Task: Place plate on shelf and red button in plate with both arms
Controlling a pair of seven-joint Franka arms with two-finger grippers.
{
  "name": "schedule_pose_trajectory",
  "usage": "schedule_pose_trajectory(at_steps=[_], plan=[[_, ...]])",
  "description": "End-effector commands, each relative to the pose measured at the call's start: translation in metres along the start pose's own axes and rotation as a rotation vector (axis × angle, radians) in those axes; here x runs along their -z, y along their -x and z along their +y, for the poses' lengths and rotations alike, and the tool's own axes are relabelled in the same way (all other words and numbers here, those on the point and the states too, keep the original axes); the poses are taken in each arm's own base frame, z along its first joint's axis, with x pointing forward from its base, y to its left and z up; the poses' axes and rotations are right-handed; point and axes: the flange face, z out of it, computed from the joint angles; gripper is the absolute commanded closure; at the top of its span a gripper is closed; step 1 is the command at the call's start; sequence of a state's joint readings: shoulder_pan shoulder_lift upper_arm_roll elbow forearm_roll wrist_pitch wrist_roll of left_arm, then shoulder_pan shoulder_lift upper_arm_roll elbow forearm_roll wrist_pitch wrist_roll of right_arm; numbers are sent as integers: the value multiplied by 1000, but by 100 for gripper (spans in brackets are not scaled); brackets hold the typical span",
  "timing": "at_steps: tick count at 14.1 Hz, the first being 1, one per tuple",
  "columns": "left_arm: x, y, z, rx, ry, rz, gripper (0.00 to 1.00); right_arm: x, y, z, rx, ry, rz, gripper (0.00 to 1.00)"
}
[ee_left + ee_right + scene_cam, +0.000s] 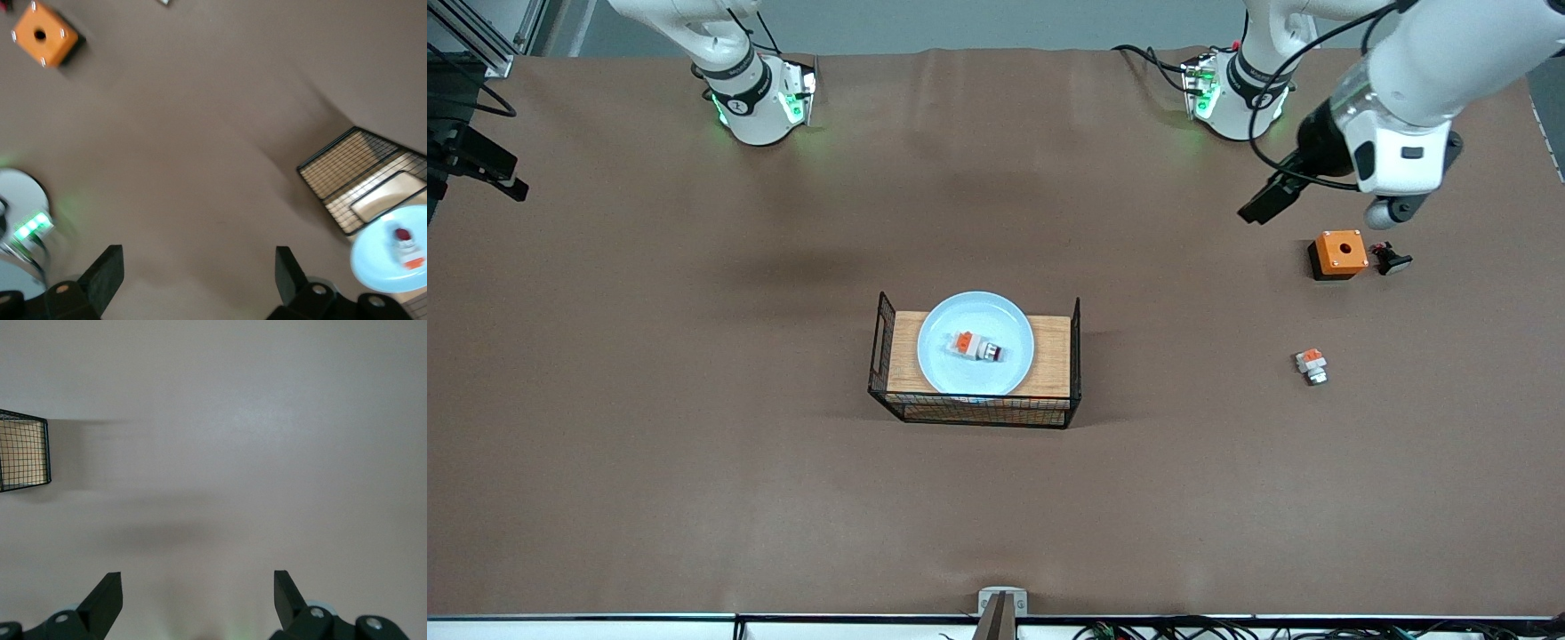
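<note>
Brown table (694, 462), plate (960, 373) on rack (1049, 356)

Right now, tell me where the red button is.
The red button lies in the pale blue plate, which sits on the wooden-topped wire rack at mid-table; both grippers are away from it.

- The left arm reaches out from its base toward the left arm's end of the table, its wrist raised high.
- The left gripper (193, 280) hangs in the air, its two dark fingers (107, 273) spread wide with nothing between them.
- The right gripper (197, 600) likewise has its fingers (107, 597) spread wide and empty; its arm seems held up near its base, mostly out of the front view.
</note>
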State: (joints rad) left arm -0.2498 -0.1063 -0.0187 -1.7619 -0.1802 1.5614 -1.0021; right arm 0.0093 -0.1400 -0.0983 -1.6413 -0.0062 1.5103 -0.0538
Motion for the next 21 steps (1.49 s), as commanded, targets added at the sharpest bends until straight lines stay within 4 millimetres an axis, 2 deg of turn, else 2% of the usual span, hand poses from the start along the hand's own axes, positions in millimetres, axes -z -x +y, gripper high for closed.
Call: schedule_pose_trajectory(at_steps=[1, 3, 7, 12, 16, 21], plan=[[4, -19, -24, -171, -9, -10, 0, 3, 9, 1, 13, -13, 16, 0], [10, -39, -38, -325, -23, 18, 0, 2, 10, 1, 13, -13, 13, 0], [30, -67, -62, -508, -7, 55, 0, 2, 9, -4, 22, -13, 10, 0], [49, -89, -75, -488, -4, 114, 0, 1, 11, -1, 19, -14, 0, 0], [43, -104, -61, -476, -7, 104, 0, 0, 11, -1, 19, -11, -5, 0], [60, -133, -49, -486, 45, 202, 0, -1, 12, -1, 20, 2, -21, 0]])
